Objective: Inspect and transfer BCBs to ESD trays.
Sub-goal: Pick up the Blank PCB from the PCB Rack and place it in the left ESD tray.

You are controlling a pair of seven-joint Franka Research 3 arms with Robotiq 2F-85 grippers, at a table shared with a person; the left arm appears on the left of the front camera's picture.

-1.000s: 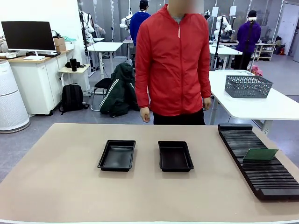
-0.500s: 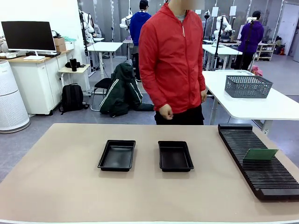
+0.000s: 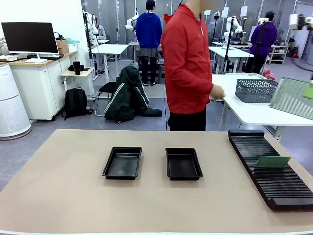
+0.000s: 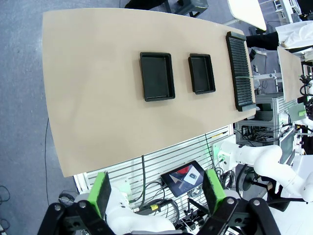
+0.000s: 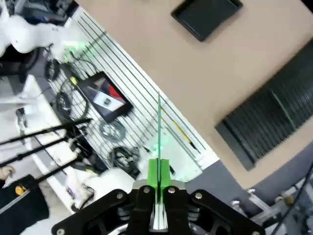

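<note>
Green held BCB (image 5: 159,122): edge-on, pointing straight out of right fingers (image 5: 158,172), clamped shut on it.
Racked BCB (image 3: 272,162): stood on long edge, crosswise in rack (image 3: 249,147).
Left fingers (image 4: 101,193): spread open.

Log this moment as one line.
left fingers: open, empty, high over table | right fingers: shut on BCB, raised | left tray, right tray: empty | rack: second BCB standing | person: side-on

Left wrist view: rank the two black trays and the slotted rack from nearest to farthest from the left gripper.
1. Left ESD tray, roughly ahead of the left gripper.
2. Right ESD tray, beside it.
3. Slotted rack, at the table's right end.
</note>
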